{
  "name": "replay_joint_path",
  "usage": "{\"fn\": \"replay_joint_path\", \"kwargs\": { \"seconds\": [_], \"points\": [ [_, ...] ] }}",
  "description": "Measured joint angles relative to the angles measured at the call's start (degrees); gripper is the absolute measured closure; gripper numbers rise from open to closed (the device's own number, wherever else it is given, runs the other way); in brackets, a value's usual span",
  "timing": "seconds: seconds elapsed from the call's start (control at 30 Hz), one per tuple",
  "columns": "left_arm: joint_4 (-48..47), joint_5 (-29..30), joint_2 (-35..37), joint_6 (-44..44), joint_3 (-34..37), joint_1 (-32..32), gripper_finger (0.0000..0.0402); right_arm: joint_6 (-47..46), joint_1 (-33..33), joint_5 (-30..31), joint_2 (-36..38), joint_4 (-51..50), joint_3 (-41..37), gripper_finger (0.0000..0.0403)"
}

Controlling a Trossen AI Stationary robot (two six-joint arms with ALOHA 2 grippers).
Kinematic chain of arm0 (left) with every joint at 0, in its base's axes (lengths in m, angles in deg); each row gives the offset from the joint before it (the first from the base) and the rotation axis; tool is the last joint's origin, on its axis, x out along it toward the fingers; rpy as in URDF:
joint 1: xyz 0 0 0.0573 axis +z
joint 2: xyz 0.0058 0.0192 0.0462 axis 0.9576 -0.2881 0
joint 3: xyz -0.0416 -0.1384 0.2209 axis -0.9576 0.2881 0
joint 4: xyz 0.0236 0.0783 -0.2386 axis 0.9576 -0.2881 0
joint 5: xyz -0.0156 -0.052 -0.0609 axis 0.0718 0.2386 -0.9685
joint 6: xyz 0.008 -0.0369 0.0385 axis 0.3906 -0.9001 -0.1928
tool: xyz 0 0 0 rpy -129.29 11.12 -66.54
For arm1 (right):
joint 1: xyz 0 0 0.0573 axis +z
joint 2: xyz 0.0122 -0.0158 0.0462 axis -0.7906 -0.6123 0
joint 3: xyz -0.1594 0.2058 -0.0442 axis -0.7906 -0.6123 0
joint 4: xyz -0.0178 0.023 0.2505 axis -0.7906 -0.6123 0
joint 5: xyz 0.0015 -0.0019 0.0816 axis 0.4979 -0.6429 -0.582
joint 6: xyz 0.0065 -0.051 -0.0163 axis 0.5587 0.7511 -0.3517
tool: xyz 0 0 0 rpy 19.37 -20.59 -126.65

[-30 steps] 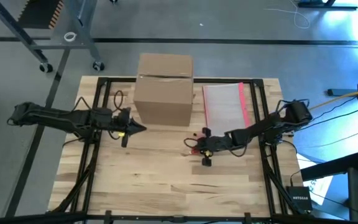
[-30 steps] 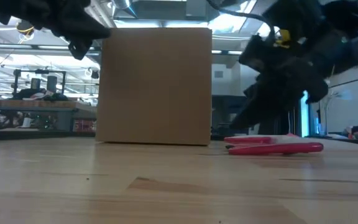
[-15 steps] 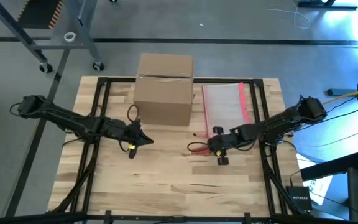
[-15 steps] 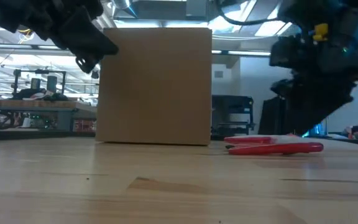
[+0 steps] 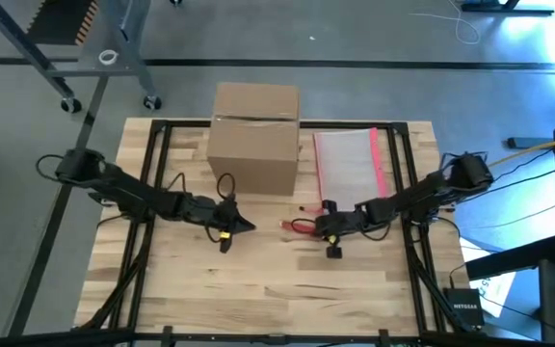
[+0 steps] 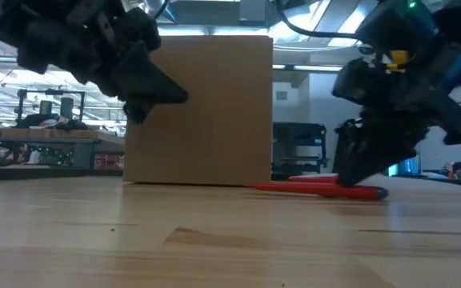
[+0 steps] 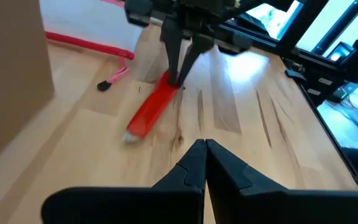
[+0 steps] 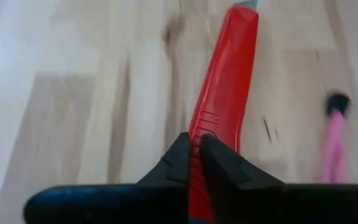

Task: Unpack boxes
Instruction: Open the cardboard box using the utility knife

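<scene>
You see a plain brown box [image 5: 254,140] on a pale, wood-grained table [image 5: 258,289]. Just beside the box lies a clear pouch [image 5: 348,162] with a pink-red edge strip. Near the box, the black right gripper [image 5: 317,227] pinches a bright red cutter [image 7: 152,109], and the left gripper [image 5: 247,227] is black with yellow marks.
</scene>
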Motion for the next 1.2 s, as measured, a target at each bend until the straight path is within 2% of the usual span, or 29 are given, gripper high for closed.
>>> {"fn": "replay_joint_path", "kwargs": {
  "seconds": [0.17,0.27,0.37,0.5,0.67,0.87,1.03,1.2],
  "points": [
    [3.2,0.01,-6.95,0.83,-3.46,0.08,0.04,0.06,0.0,0.49,-6.2,7.66,3.8,0.0379],
    [1.74,-0.06,-10.49,2.86,-8.22,0.94,0.04,-0.16,0.0,0.34,-6.56,4.75,6.75,0.0376],
    [-3.53,-0.06,-13.34,5.24,-13.78,1.85,0.04,-2.54,0.0,-0.11,-3.93,-0.47,8.58,0.0362],
    [-10.53,-0.3,-15.21,8.92,-18.6,2.76,0.0395,-5.13,0.07,0.57,0.22,-5.04,8.9,0.0315],
    [-14.93,-4.3,-15.76,9.18,-19.48,4.87,0.0344,-10.74,0.74,2.73,-0.11,-1.68,8.65,0.0235],
    [-13.76,-7.1,-18.53,17.28,-19.49,5.99,0.0263,-18.96,5.73,8.78,-4.27,5.68,7.95,0.0163],
    [-10.12,-12.35,-23.53,23.87,-19.49,7.91,0.021,-24.04,10.38,16.7,-5.55,4.96,7.92,0.0151],
    [-5.73,-14.63,-29.32,29.21,-20.38,9.98,0.0189,-26.65,13.9,20.94,-5.47,5.51,7.97,0.0161]
  ]
}}
